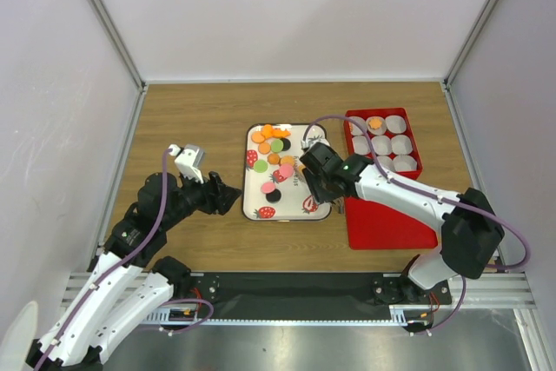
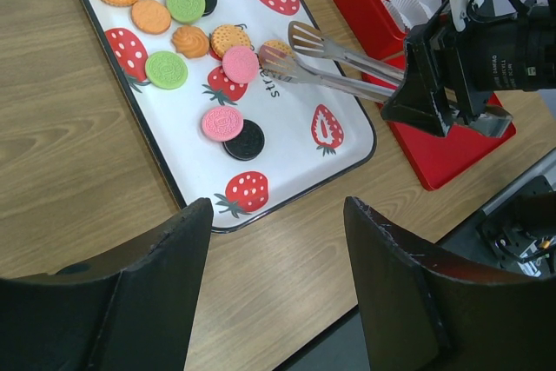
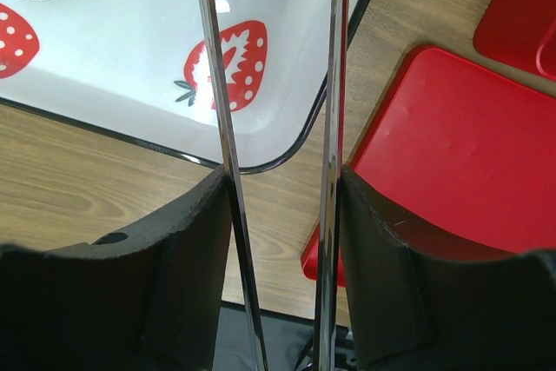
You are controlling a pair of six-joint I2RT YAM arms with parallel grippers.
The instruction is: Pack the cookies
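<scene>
Top external view: the wooden counter (image 1: 191, 110) carries a white strawberry-print tray (image 1: 294, 204) at its middle. Just right of the tray lies a flat red lid (image 1: 391, 223) on the side nearer the arms. Beyond the lid is a red box (image 1: 417, 152) lined with white paper cups (image 1: 380, 145). The middle cup in the box's far row holds an orange cookie (image 1: 375, 123).

The right end effector (image 3: 282, 241) hangs over the tray's near right corner. It is about half closed, and its fingers (image 3: 174, 249) press from outside on the two arms of a pair of metal tongs (image 2: 347, 67), which stand apart. The tongs' slotted tips reach toward the middle of the tray and end just beside a pink cookie (image 2: 241, 64); whether they touch any piece cannot be told.

The left end effector (image 2: 278, 284) hovers over the counter just left of the tray's near corner, jaws spread wide and holding nothing.

The cookies (image 2: 190, 42) lie flat on the tray, mostly on its far half, in orange, pink, green and black.
</scene>
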